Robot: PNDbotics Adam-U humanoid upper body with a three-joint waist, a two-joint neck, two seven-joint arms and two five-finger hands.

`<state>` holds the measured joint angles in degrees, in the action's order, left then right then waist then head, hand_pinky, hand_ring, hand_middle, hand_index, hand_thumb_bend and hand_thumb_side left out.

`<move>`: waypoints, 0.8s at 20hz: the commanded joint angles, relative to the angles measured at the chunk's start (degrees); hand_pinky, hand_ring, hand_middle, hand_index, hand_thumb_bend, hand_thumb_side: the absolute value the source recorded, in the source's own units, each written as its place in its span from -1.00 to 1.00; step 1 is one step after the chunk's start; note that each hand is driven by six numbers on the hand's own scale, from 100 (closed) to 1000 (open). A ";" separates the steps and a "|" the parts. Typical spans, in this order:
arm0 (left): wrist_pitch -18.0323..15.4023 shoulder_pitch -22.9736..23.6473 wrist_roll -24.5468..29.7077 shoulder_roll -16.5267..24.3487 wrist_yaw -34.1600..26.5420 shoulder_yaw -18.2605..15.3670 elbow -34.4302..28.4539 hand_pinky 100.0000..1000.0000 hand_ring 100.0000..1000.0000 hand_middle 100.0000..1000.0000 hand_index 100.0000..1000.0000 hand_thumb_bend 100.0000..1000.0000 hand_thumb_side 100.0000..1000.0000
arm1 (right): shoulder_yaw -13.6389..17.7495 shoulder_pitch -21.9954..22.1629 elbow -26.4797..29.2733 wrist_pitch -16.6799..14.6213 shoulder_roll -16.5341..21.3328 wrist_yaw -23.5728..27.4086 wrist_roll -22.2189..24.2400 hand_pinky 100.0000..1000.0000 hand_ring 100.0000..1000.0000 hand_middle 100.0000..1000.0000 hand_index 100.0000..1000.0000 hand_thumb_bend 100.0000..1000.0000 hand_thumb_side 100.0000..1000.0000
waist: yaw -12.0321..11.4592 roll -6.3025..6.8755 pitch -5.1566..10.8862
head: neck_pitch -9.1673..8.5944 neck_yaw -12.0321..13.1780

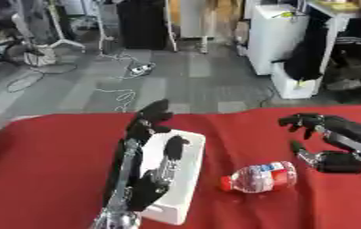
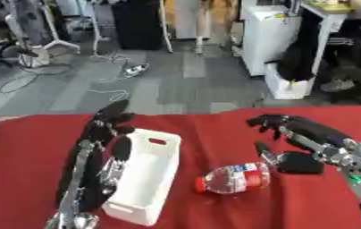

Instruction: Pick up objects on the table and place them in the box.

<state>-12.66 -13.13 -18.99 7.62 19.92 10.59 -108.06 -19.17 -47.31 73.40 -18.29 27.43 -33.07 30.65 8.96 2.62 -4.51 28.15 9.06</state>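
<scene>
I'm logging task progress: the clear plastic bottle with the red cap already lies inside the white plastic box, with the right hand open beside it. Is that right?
Not quite. The clear plastic bottle with the red cap lies on its side on the red tablecloth, between the white plastic box and the right hand, not inside the box. The right eye view shows this. The right hand is indeed open beside it.

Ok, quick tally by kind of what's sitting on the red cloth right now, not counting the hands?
Plastic bottle, lying on its side, red cap: 1
White box: 1
Total: 2
</scene>
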 commanded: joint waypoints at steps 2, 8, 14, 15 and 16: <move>-0.07 -0.19 0.31 0.99 -0.20 0.33 -0.93 0.27 0.53 0.63 0.73 -0.58 0.49 | 0.27 -2.56 -1.23 0.28 0.15 -4.22 2.86 0.29 0.66 0.85 1.00 -1.00 0.30 | -0.24 -0.38 0.98 | 0.03 -0.87; -0.09 -0.21 0.68 1.10 -0.33 0.64 -0.83 0.27 0.53 0.63 0.73 -0.59 0.49 | -0.61 -4.58 -2.65 0.45 -0.21 -14.49 4.79 0.40 0.76 0.93 1.00 -0.87 0.32 | -0.63 -0.62 1.14 | 0.21 -1.08; -0.13 -0.28 1.14 1.19 -0.52 0.98 -0.76 0.27 0.53 0.63 0.73 -0.59 0.49 | -1.02 -6.21 -5.47 -0.74 -1.22 -21.70 5.02 0.43 0.78 0.94 1.00 -0.87 0.36 | -1.25 -0.74 1.41 | 0.36 -1.17; -0.14 -0.30 1.23 1.21 -0.55 1.04 -0.75 0.27 0.53 0.63 0.73 -0.59 0.49 | -1.06 -6.45 -6.15 -0.79 -1.39 -22.70 4.95 0.44 0.79 0.94 1.00 -0.86 0.36 | -1.40 -0.76 1.45 | 0.38 -1.12; -0.15 -0.33 1.31 1.22 -0.59 1.09 -0.74 0.27 0.53 0.63 0.73 -0.59 0.49 | -1.07 -6.68 -6.80 -0.86 -1.61 -23.71 4.83 0.44 0.79 0.94 1.00 -0.85 0.37 | -1.50 -0.76 1.47 | 0.41 -1.08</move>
<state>-12.67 -12.91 -17.99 8.09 19.64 11.46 -108.03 -20.57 -52.13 66.73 -18.92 25.45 -55.54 35.57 7.48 2.07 -4.10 28.27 8.54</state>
